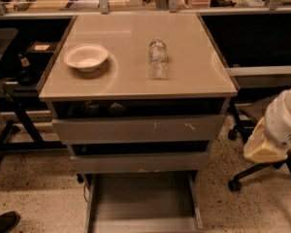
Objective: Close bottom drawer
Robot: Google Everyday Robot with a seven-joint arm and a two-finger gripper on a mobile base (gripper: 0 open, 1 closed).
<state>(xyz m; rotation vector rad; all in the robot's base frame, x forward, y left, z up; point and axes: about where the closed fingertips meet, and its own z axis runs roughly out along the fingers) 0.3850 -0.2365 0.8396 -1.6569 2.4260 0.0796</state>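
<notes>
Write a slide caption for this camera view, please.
Bottom drawer stands open below a cabinet topped with a bowl and a bottle; the gripper hangs at right, apart from it.

tabletop point(136, 81) | white bowl point(86, 57) left | clear bottle point(158, 59) near centre | jaws: right edge, off the tabletop

Office-type robotics lab. Grey metal drawer cabinet point(136, 130) with a beige counter point(136, 76). Workbench point(63, 3) behind is cluttered with cables and gear. Rolling office chair point(254, 173) stands on a speckled terrazzo floor point(34, 193). Robot's white arm comes in at the right edge, hand point(264, 149) low beside the cabinet, over the chair.
</notes>
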